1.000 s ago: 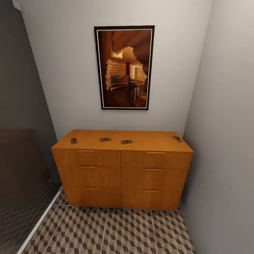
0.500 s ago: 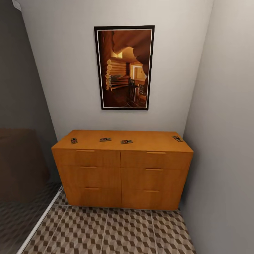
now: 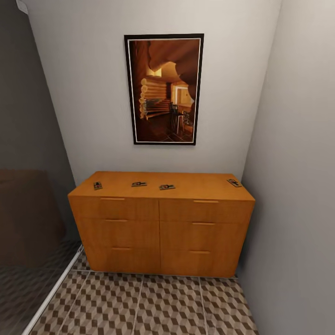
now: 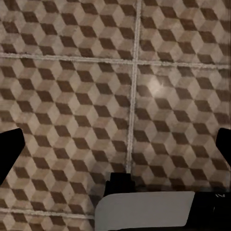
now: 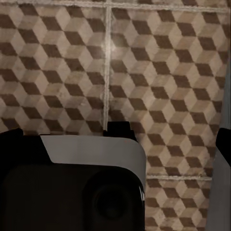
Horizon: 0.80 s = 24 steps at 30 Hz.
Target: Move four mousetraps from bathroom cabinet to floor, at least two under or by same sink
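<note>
The orange-brown cabinet [image 3: 160, 223] stands against the back wall in the head view, all drawers shut. Several mousetraps lie flat on its top: one near the left end [image 3: 97, 185], two near the middle [image 3: 138, 184] [image 3: 167, 187], one at the right back corner [image 3: 234, 183]. The cube-patterned bathroom floor [image 3: 139, 302] runs in front of it. My left gripper [image 4: 115, 154] hangs open over bare floor tiles [image 4: 72, 96], its dark fingertips [image 4: 9, 154] far apart. My right gripper [image 5: 118, 144] is also open above the tiles [image 5: 163, 72], holding nothing.
A framed picture [image 3: 164, 88] hangs above the cabinet. A grey wall [image 3: 298, 186] closes the right side. A glass screen [image 3: 28, 209] on a pale floor rail [image 3: 51, 293] borders the left. Part of my own body [image 5: 91, 163] shows below each wrist camera.
</note>
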Tool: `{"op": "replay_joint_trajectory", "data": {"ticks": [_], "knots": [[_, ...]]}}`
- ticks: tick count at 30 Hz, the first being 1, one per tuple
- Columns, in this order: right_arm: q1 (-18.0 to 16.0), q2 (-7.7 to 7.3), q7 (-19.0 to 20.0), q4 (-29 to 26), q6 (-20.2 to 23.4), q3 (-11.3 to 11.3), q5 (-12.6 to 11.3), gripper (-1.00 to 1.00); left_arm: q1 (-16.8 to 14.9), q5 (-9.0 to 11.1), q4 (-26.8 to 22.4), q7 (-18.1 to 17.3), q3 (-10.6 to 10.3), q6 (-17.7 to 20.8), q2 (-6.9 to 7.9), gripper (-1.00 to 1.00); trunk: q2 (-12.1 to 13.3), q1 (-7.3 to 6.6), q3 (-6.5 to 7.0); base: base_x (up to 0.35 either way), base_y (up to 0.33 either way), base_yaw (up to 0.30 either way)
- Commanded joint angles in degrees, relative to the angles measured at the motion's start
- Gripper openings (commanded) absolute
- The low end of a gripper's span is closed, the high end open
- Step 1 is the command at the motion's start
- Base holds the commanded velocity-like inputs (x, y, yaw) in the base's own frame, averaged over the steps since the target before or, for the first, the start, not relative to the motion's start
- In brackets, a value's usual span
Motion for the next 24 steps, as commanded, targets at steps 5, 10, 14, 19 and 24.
{"op": "replay_joint_trajectory", "data": {"ticks": [5,10,14,19,24], "knots": [[0.04,-1.23,-0.64,-9.12,5.33,-0.18,0.07,1.00,0.03,0.00,-12.32,0.04,0.01,7.34,-0.06,1.00,-0.03,0.00,-0.05,0.000,0.000,0.000],[0.04,-2.16,-0.93,-15.39,9.18,-0.27,0.09,1.00,0.03,-0.01,-20.00,0.04,0.00,11.30,-0.12,1.00,-0.03,0.00,-0.05,0.000,0.000,0.000],[0.05,-2.75,-1.05,-22.18,12.91,-0.36,0.08,1.00,0.03,-0.03,-27.29,0.04,-0.03,14.67,-0.18,1.00,-0.03,0.00,-0.05,0.000,0.000,0.000],[0.06,-3.07,-1.09,-28.79,15.99,-0.39,0.07,1.00,0.03,-0.07,-34.13,0.04,-0.10,17.24,-0.27,1.00,-0.03,0.00,-0.05,0.000,0.000,0.000],[0.05,-3.19,-1.22,-36.39,19.55,-0.66,0.07,1.00,-0.01,-0.09,-42.21,0.04,-0.22,18.64,-0.37,1.00,-0.03,0.00,-0.05,0.000,0.000,0.000]]}}
